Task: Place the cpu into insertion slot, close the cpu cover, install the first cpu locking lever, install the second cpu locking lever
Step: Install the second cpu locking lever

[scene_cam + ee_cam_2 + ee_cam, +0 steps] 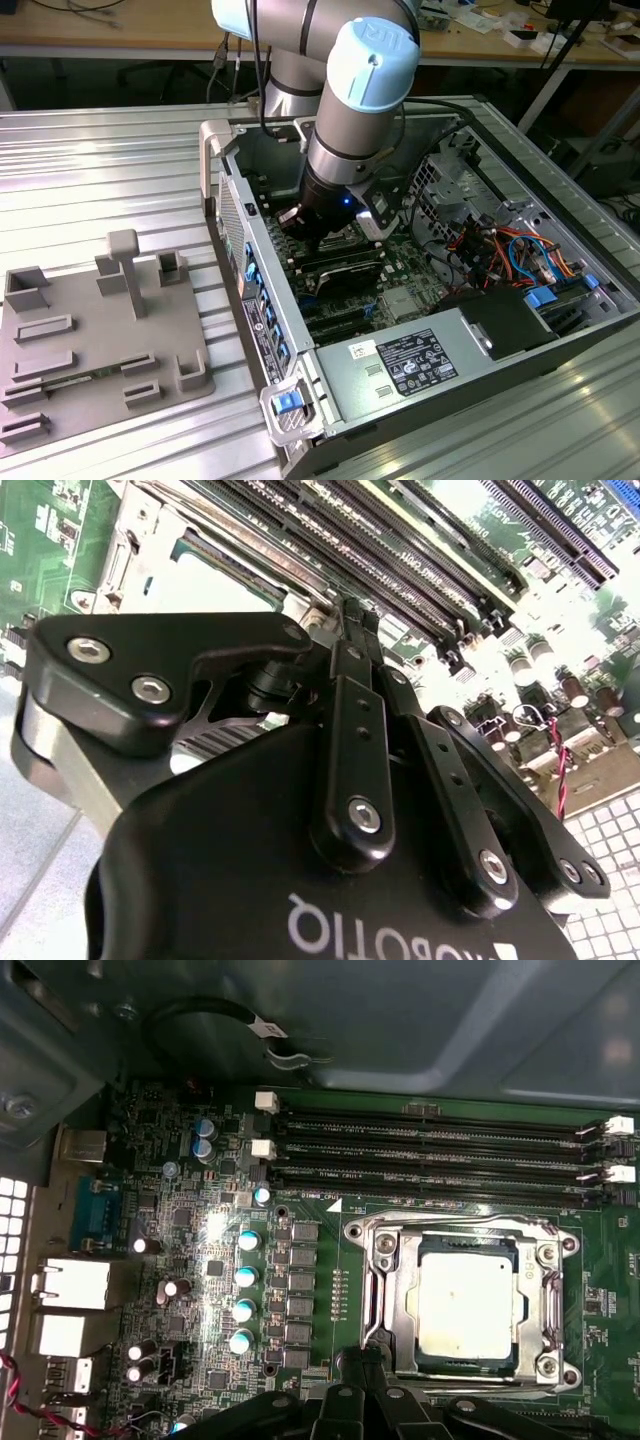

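Seated flat under your thin silver cpu cover [465, 1305], the dull silver square cpu [466, 1307] needs no grip; your black gripper [362, 1368] hovers beside it, fingers pinched together on nothing.

Arm [345, 130] reaches down into open PC case [300, 340], over mobo.

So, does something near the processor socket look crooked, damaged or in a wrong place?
Nothing stands out. In the first wrist view the chip lies flat and square in the socket, with the metal cover frame lying evenly around it. The memory slots run straight and parallel. The pincer is at the socket's edge.
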Controlling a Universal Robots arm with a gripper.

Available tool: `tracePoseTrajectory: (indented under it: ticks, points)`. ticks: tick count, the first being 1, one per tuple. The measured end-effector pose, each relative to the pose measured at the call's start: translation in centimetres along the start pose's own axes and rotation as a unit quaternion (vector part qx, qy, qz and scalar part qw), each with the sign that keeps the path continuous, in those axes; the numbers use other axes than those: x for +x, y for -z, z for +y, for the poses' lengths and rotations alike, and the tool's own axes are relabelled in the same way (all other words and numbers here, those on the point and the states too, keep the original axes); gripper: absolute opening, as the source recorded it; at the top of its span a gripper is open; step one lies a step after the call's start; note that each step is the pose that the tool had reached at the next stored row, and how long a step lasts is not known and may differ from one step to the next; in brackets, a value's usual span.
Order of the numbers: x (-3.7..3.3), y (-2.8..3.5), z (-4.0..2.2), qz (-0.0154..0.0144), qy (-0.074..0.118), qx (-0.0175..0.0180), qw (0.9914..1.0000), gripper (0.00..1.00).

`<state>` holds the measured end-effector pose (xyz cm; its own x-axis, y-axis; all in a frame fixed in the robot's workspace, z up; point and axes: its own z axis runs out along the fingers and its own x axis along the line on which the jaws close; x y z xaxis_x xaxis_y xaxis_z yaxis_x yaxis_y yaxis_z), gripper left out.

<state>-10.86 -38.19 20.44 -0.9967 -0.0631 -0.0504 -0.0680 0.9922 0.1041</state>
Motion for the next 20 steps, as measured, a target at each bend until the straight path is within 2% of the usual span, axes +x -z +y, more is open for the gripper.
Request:
tracePoseTrajectory:
  ticks: [10, 17, 20]
  points:
    - [0.0, -0.29, 0.13, 0.0002, 0.0, 0.0001, 1.0, 0.11]
    - [0.0, -0.35, 0.12, 0.0006, 0.0, 0.0082, 0.99997, 0.11]
    - [0.0, -0.35, 0.13, 0.0007, 0.0, 0.0096, 0.99995, 0.11]
